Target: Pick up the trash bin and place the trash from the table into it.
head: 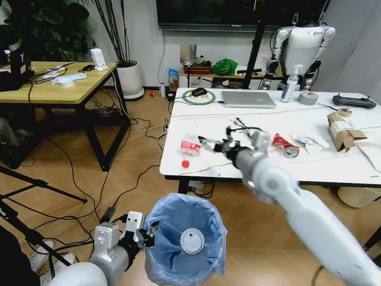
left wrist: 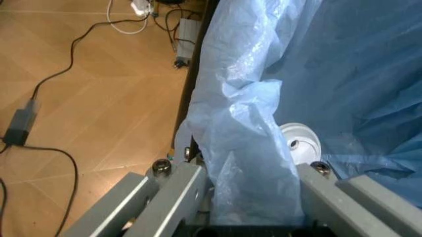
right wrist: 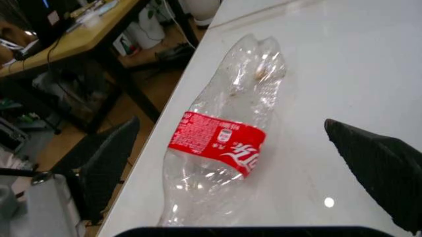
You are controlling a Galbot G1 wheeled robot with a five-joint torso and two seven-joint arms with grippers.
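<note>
While the bin (head: pixel 186 241) hangs at the bottom centre of the head view, its blue bag rim pinched in the left pincer (left wrist: pixel 247 173), a crushed clear bottle (right wrist: pixel 224 143) with a red label lies near the worktop's (head: pixel 333 167) left edge, mid-frame. The right pincer (head: pixel 205 143) hovers over it with fingers (right wrist: pixel 105 163) spread either side. Such a bottle is likely light, springy and slick, so the flattened, labelled middle looks the best place to grip; wrappers, paper and a torn box lie farther right.
</note>
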